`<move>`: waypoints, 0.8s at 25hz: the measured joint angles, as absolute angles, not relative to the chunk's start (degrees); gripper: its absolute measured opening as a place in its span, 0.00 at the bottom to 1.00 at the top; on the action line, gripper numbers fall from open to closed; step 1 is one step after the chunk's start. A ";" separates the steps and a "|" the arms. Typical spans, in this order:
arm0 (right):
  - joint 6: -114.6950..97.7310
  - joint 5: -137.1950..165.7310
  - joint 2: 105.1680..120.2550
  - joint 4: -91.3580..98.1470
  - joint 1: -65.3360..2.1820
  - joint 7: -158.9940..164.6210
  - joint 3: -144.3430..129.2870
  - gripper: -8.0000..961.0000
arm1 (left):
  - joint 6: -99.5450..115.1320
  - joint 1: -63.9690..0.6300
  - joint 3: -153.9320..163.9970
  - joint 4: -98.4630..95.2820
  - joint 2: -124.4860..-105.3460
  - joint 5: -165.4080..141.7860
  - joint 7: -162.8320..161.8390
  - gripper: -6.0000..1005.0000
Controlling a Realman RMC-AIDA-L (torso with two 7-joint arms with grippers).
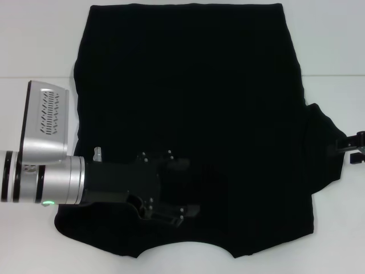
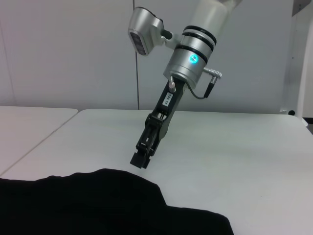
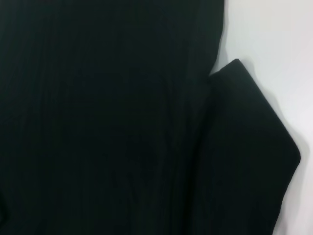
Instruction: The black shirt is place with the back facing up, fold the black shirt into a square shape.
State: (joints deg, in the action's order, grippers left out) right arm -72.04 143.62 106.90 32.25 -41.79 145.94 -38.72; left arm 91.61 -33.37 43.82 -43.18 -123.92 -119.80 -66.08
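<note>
The black shirt [image 1: 188, 85] lies spread flat on the white table [image 1: 34, 40], plain side up, with no lettering showing. Its right sleeve [image 1: 322, 154] sticks out to the right, and no sleeve shows on its left side. My left gripper [image 1: 191, 187] reaches in from the left, low over the shirt's lower middle, with its fingers spread apart. My right gripper [image 1: 353, 149] is at the right edge, just beyond the right sleeve. The left wrist view shows it [image 2: 140, 157] pointing down above the table beside the shirt's edge [image 2: 98, 205]. The right wrist view shows the sleeve [image 3: 244, 147].
The white table continues around the shirt, with a seam [image 1: 40, 76] on the left. A white wall [image 2: 73, 49] stands behind the table. The left arm's silver wrist [image 1: 45, 154] lies over the shirt's left edge.
</note>
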 joint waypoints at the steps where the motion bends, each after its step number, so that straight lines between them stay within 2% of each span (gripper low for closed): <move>1: -71.64 143.63 107.02 31.93 -41.84 145.94 -38.91 0.80 | 91.55 -33.43 43.81 -43.13 -123.90 -119.79 -66.22 0.93; 16: -67.99 145.07 107.72 30.28 -42.13 145.84 -39.91 0.80 | 91.03 -33.55 43.02 -43.33 -123.85 -119.62 -67.88 0.93; 20: -66.86 145.10 108.22 30.25 -42.56 145.51 -39.94 0.76 | 91.03 -33.59 42.96 -43.40 -123.81 -119.61 -68.64 0.93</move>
